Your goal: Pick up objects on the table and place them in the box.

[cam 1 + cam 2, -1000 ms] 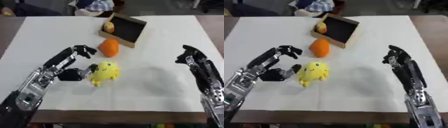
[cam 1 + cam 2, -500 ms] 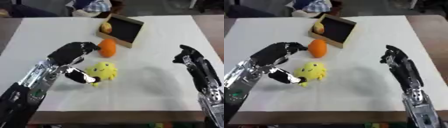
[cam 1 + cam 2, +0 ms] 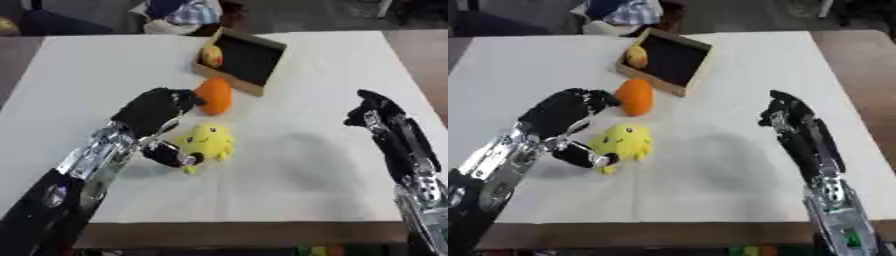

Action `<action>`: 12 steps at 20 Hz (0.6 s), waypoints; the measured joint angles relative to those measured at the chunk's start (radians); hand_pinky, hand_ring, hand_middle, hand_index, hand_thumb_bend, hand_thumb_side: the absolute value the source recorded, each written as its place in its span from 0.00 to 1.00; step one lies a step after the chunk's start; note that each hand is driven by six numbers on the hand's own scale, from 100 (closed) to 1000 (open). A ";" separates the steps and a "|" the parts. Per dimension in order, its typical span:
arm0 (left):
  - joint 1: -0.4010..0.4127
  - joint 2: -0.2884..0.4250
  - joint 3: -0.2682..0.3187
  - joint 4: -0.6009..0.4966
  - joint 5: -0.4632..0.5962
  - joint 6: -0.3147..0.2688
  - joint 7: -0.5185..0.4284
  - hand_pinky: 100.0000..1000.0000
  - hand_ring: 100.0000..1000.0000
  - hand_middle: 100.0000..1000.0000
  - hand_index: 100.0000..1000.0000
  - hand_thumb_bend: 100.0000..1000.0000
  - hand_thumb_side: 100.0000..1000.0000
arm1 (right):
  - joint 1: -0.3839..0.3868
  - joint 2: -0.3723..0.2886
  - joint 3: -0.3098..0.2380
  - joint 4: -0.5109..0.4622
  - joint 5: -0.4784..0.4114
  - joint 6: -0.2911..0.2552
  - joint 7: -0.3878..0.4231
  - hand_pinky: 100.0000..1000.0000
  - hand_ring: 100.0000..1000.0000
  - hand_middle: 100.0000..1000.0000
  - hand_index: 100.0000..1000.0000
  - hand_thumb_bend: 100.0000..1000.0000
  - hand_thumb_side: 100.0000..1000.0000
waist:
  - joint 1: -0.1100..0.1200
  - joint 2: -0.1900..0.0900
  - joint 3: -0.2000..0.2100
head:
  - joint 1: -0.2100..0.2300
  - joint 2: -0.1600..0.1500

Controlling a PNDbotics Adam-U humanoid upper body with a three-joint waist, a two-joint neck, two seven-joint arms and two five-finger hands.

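Your left hand (image 3: pixel 156 111) has swung in from the table's left side since a second ago, when it was hanging open beside the yellow plush toy (image 3: pixel 208 144); now you are bringing it over the toy, fingers arching down across the toy's left flank and thumb (image 3: pixel 173 156) tucking under its near side; you are closing round it but the fingers are not yet pinching it, so I read the hand as part open with nothing held; that means the grasp is only beginning and the toy is not yet off the cloth.

The table (image 3: pixel 105 65), under its white cover, is carrying everything; the toy is lying around the middle, a little toward the left edge; the orange (image 3: pixel 214 95) is sitting just beyond the toy, close to your fingertips, so you are risking a nudge to it as you close.

The box (image 3: pixel 248 62) is standing near the far edge, about midway along it, just beyond the orange; it is already holding one small yellowish thing (image 3: pixel 211 56) against its left wall, and the rest of its dark floor is showing bare, which leaves room for the toy and the orange.

Your right hand (image 3: pixel 785 116) is hovering toward the right edge, fingers relaxed and empty, well apart from all three things.
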 measured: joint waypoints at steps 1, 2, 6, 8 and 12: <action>-0.003 -0.005 -0.002 0.009 -0.011 0.002 0.009 0.74 0.71 0.75 0.88 0.53 0.39 | 0.000 0.000 0.000 0.000 0.000 0.000 0.000 0.69 0.54 0.50 0.84 0.00 0.67 | 0.000 0.000 0.000 | 0.000 0.000; -0.004 -0.010 -0.003 0.018 -0.020 0.004 0.018 0.74 0.69 0.73 0.87 0.51 0.39 | 0.000 0.000 0.000 0.000 0.000 0.000 0.000 0.69 0.54 0.50 0.84 0.00 0.67 | 0.000 0.000 0.000 | 0.000 0.000; -0.010 -0.029 -0.006 0.054 -0.046 0.005 0.048 0.72 0.63 0.67 0.82 0.48 0.37 | 0.000 0.000 0.000 0.000 0.000 0.001 0.002 0.69 0.54 0.50 0.83 0.00 0.67 | 0.000 0.000 -0.001 | 0.004 0.000; -0.010 -0.036 -0.009 0.071 -0.048 0.004 0.055 0.69 0.58 0.62 0.79 0.43 0.37 | 0.000 0.000 0.000 0.000 0.000 0.001 0.002 0.69 0.54 0.50 0.83 0.00 0.67 | 0.000 0.000 -0.002 | 0.005 0.000; -0.010 -0.038 -0.009 0.093 -0.038 0.001 0.057 0.66 0.47 0.52 0.72 0.38 0.33 | 0.000 0.000 0.000 0.000 0.000 0.001 0.002 0.69 0.54 0.50 0.83 0.00 0.67 | 0.000 0.000 -0.002 | 0.005 0.000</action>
